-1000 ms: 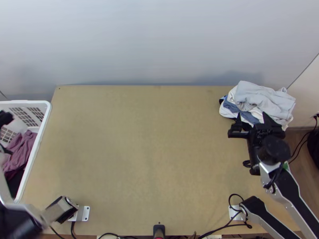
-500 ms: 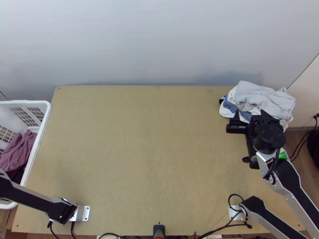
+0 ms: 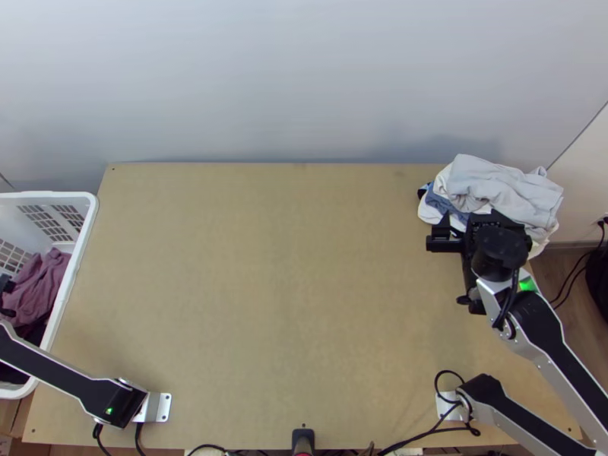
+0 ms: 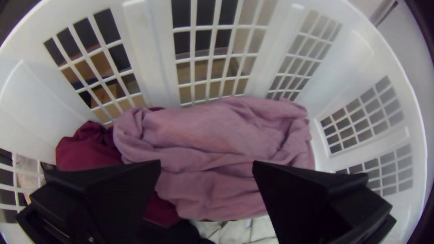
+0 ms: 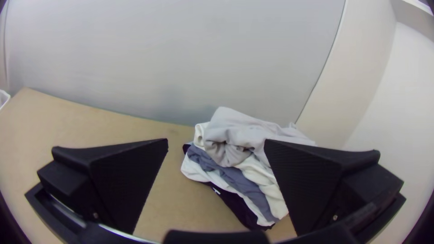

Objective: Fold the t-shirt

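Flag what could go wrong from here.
Below the open left gripper, the mauve cloth touches the maroon cloth, so a grab may bring up both. The basket's rim surrounds them; a hanging corner could snag on it during a lift. The right gripper is close to the clothes pile; a swing might disturb it.

The top view was bright, with soft, fairly even light over the table [image 3: 289, 266] and the pale wall [image 3: 304, 76]. A faint, soft-edged shadow lay on the wall behind the clothes pile [image 3: 501, 182], and another dimmed the wall toward the other side. Small green lights [image 3: 527, 285] glowed on the arms [image 3: 562, 346]. In the left wrist view, the white basket [image 4: 147, 54] looked bright, its rim strongly bowed by the fisheye lens. The right wrist view was bright too, the table's far edge bent, the lower corners dark.
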Available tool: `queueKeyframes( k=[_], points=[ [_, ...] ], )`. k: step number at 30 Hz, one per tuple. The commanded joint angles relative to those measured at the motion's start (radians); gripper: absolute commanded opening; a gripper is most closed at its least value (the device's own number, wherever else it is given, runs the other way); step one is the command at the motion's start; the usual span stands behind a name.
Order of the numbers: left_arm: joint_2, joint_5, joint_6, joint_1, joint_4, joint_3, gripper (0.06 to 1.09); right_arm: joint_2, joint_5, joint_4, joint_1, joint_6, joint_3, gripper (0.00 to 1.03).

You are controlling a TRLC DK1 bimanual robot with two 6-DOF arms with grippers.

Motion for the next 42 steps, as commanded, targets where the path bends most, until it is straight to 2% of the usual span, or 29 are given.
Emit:
queueKeyframes(
  k=[1,6,10,11,13,16,17,21,25,30,37,42],
  points=[
    [0.215,-0.058,-0.002,0.015,-0.114,0.244,1.04,0.029,0.006,-0.005,-0.001,-0.007,0.005,0.99],
    [0.281,-0.062,-0.01,0.009,-0.146,0.313,1.02,0.037,0.017,-0.007,-0.001,-0.023,0.004,0.99],
    [0.299,-0.064,-0.016,0.007,-0.161,0.321,0.84,0.051,0.02,-0.005,0.001,-0.03,0.013,0.99],
    [0.301,-0.067,-0.016,0.006,-0.161,0.321,0.75,0.054,0.023,-0.005,0.001,-0.029,0.014,0.99],
    [0.301,-0.092,-0.016,0.006,-0.158,0.321,0.48,0.057,0.025,-0.002,0.001,-0.029,0.014,0.99],
    [0.284,-0.118,-0.015,0.007,-0.157,0.321,0.15,0.058,0.026,0.001,-0.001,-0.029,0.014,0.99],
    [0.268,-0.119,-0.013,0.007,-0.161,0.321,0.1,0.058,0.026,0.004,-0.001,-0.029,0.016,0.99],
    [0.181,-0.102,-0.013,0.006,-0.235,0.316,0.1,0.057,0.029,0.007,-0.002,-0.029,0.022,0.99],
    [0.028,-0.036,-0.016,0.003,-0.3,0.267,0.1,0.055,0.029,0.023,-0.008,-0.032,0.044,0.99],
    [-0.216,0.069,-0.025,-0.003,-0.324,0.154,0.1,0.049,0.029,0.038,0.009,-0.126,0.057,0.99],
    [-0.606,0.255,-0.033,-0.06,-0.375,-0.021,0.1,0.02,0.029,0.05,0.01,-0.133,0.057,0.99],
    [-0.901,0.355,-0.032,-0.166,-0.405,-0.17,0.1,-0.003,0.029,0.104,0.012,-0.247,0.057,0.99]
  ],
)
